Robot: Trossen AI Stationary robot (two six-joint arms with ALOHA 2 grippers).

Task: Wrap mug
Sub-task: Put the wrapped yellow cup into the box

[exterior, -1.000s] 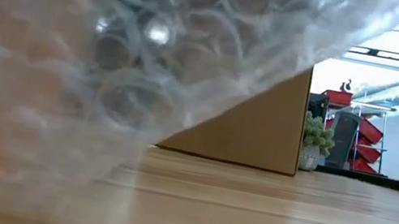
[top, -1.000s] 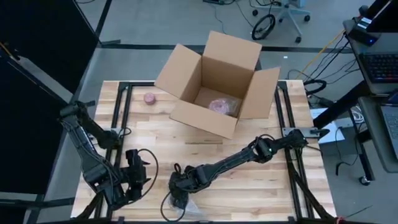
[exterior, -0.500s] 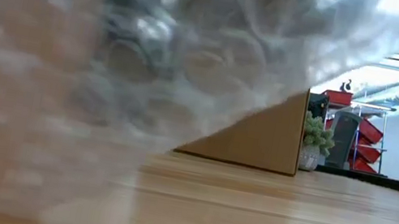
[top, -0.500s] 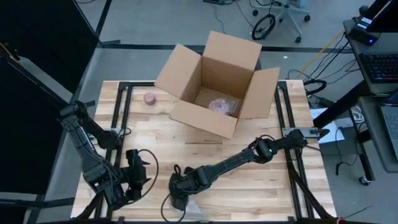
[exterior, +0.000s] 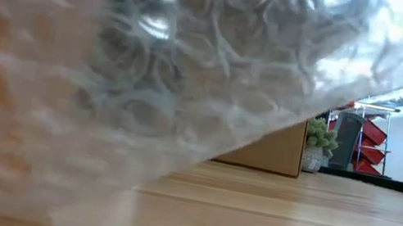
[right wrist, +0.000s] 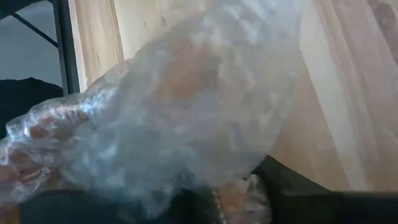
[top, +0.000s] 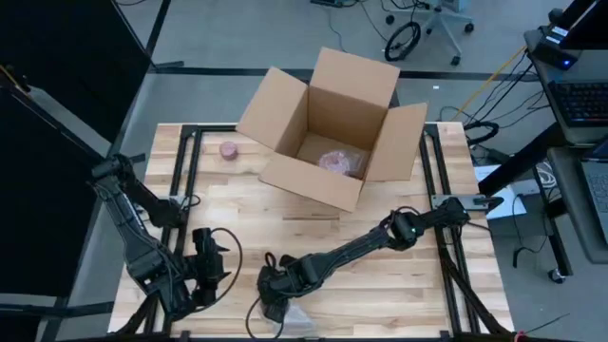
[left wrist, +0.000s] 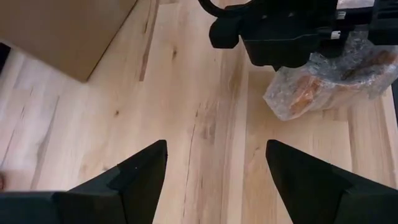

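Across pale wooden counter (top: 380, 285), mid-wrap: right claw (top: 274, 310) down at near edge, clamped on bubble wrap (left wrist: 323, 78) bundling orange mug (left wrist: 305, 93); left claw (left wrist: 214, 177) spread wide and empty just left; next, probably folding loose wrap snug.

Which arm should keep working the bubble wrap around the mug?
Right, probably. Its claw is already on the bubble-wrapped bundle at the table's near edge. The left claw is open, holds nothing, and sits beside the bundle, apart from it.
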